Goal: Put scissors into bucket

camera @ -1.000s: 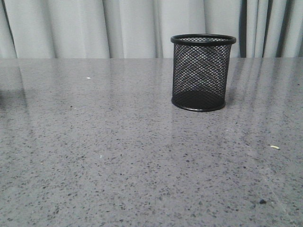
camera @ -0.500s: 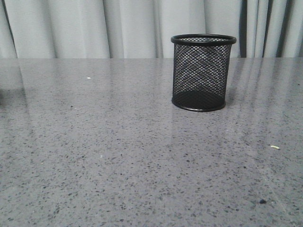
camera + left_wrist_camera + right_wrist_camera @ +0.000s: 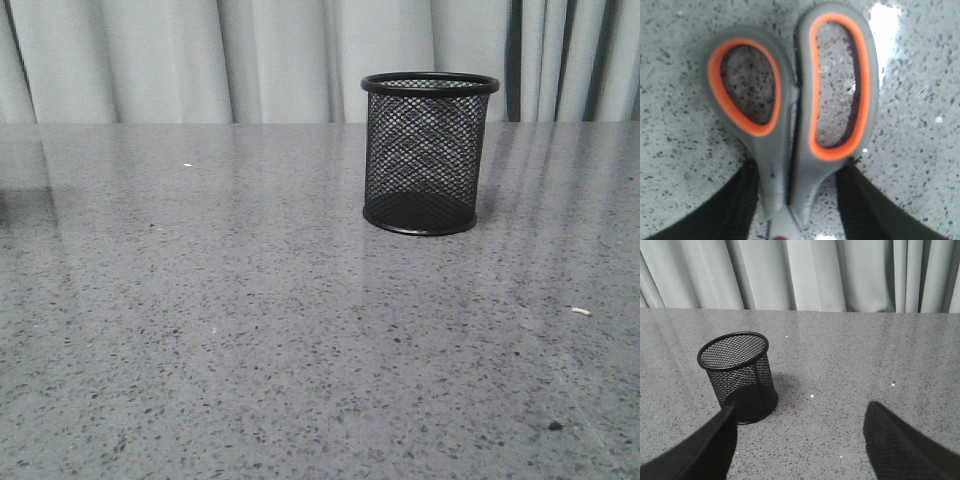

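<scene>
Task barely started: bucket (image 3: pixel 429 153) stands upright and empty, upper right of front view. My left gripper (image 3: pixel 797 200) straddles the scissors (image 3: pixel 792 120) just below the handles; can't tell if it's clamped. Long axis vertical in frame, handles up, blades hidden. Right gripper (image 3: pixel 800 440) spread wide, holding nothing.

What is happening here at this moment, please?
The left gripper sits around the scissors, its fingers on either side just below the grey and orange handles; whether they are lifted is unclear. The bucket stands upright and empty on the table. The right gripper is open and holds nothing.
</scene>
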{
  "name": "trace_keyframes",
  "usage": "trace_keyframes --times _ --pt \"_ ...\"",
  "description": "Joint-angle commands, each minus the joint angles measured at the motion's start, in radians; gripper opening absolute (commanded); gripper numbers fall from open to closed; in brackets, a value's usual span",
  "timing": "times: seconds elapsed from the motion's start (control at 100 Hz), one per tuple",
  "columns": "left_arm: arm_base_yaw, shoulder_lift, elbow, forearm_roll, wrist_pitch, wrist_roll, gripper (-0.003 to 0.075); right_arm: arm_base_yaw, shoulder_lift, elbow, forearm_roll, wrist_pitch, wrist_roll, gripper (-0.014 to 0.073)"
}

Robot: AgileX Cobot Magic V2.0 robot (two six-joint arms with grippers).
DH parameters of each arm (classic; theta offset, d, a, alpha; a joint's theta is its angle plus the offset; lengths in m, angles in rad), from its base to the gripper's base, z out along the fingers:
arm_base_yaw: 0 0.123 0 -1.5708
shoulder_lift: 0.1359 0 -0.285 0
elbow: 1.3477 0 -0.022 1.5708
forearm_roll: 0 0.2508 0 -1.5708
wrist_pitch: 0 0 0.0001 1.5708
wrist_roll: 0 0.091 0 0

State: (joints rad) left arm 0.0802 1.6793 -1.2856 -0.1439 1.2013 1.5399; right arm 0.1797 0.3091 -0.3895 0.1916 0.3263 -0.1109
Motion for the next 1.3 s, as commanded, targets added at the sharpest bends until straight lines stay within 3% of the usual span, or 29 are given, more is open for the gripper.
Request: trace_keyframes --times 0.0,0.37,0.68,0.96,1.15,1.29 --pt "-0.001 -0.033 -0.020 -0.047 0.056 -0.012 0.0249 0.000 0.019 -0.034 -0.004 -0.064 -0.007 0.0468" --pt "-0.001 -0.095 -0.020 -0.063 0.030 -0.065 0.0106 0.000 0.019 -0.034 0.043 -0.056 -0.007 0.0468" --pt "-0.021 -0.271 -0.020 -0.172 -0.031 -0.065 0.0104 0.050 0.019 -0.048 0.238 -0.057 -0.012 0.0468" --pt "-0.232 -0.490 -0.020 -0.243 -0.170 -0.065 0.0104 0.310 0.034 -0.152 0.474 -0.047 -0.074 0.0466" --pt "-0.372 -0.607 -0.020 -0.321 -0.192 -0.120 0.0104 0.537 0.119 -0.246 0.476 -0.037 -0.143 0.0466" --pt "-0.466 -0.678 -0.020 -0.338 -0.192 -0.170 0.0104 0.638 0.213 -0.305 0.472 -0.054 -0.169 0.0467"
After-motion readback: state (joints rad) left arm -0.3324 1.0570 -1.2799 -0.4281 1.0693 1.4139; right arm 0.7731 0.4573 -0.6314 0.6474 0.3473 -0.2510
